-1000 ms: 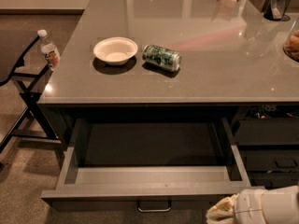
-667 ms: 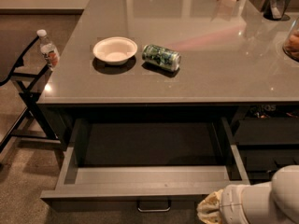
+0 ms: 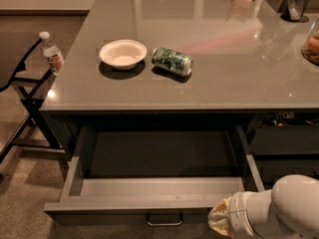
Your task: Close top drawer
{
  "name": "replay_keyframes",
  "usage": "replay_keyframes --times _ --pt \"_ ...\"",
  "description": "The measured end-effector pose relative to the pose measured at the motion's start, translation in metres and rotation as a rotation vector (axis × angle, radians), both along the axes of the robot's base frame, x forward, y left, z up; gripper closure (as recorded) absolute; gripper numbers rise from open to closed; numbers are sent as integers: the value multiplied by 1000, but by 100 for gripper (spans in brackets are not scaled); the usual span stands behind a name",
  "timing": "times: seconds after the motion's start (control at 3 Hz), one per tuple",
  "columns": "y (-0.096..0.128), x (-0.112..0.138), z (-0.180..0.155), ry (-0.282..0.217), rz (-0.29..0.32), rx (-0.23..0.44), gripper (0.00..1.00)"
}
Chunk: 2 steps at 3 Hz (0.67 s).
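Glossy grey countertop point(image 3: 224, 78); beige carpet point(image 3: 25, 193); black frame point(image 3: 30, 79) left.

grey top drawer point(image 3: 149, 188) wide open, gripper point(image 3: 220, 218) at its front-right corner

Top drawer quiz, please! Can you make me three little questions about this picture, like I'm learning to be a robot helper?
1. True or false: the top drawer is shut.
2. What lies on its side on the counter? A bowl, B green can, C bottle.
3. Fill in: the gripper is low in the picture, by the drawer front's ___ end.
Key: 1 false, it is pulled out; 2 B; 3 right.
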<state>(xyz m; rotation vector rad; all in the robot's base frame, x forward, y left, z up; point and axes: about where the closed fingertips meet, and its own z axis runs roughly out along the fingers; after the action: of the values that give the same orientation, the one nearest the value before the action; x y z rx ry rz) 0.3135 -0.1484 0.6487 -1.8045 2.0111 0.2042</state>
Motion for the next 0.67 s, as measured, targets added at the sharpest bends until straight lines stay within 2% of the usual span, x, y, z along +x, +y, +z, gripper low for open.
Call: replay_keyframes --times 0.67 --pt "0 0 0 0 1 0 35"
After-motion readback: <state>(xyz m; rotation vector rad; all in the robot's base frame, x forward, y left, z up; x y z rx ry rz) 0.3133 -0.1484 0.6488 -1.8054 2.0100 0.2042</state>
